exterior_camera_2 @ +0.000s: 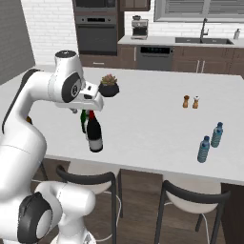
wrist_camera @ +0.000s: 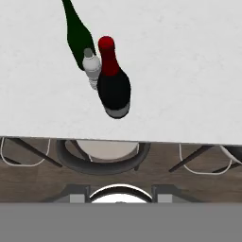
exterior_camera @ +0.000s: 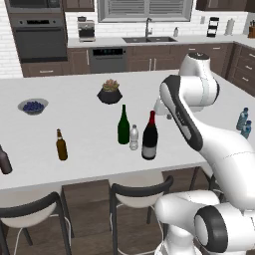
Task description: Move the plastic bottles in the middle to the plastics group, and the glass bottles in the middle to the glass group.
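Across the white counter [exterior_camera: 74,119], the biggest things are the robot's arm and, beyond it, the wall of ovens and the sink. On the counter's middle stand three bottles close together: a black wine bottle with red neck foil [exterior_camera: 150,137], the widest; a slim dark green wine bottle [exterior_camera: 123,126] just to its left in the left base view; and between them, in front, a small clear plastic bottle [exterior_camera: 134,138], much shorter than both. From the hand view the three appear below the hand, the clear bottle's cap touching or nearly touching the sides of both wine bottles. The gripper [exterior_camera_2: 99,106] hangs above the black bottle's neck in the right base view, its fingers wide open and holding nothing.

Far to the arm's right, near the counter edge, two blue-tinted plastic bottles [exterior_camera_2: 210,142] stand upright side by side. Far to the left stand a slim amber beer bottle [exterior_camera: 61,145] and, at the picture's edge, a short dark brown bottle [exterior_camera: 5,160]. A dark bowl with a plant [exterior_camera: 109,92] sits behind the middle bottles, a bowl of blueberries [exterior_camera: 33,106] to its left, and salt and pepper shakers [exterior_camera_2: 190,101] stand close together on the right.
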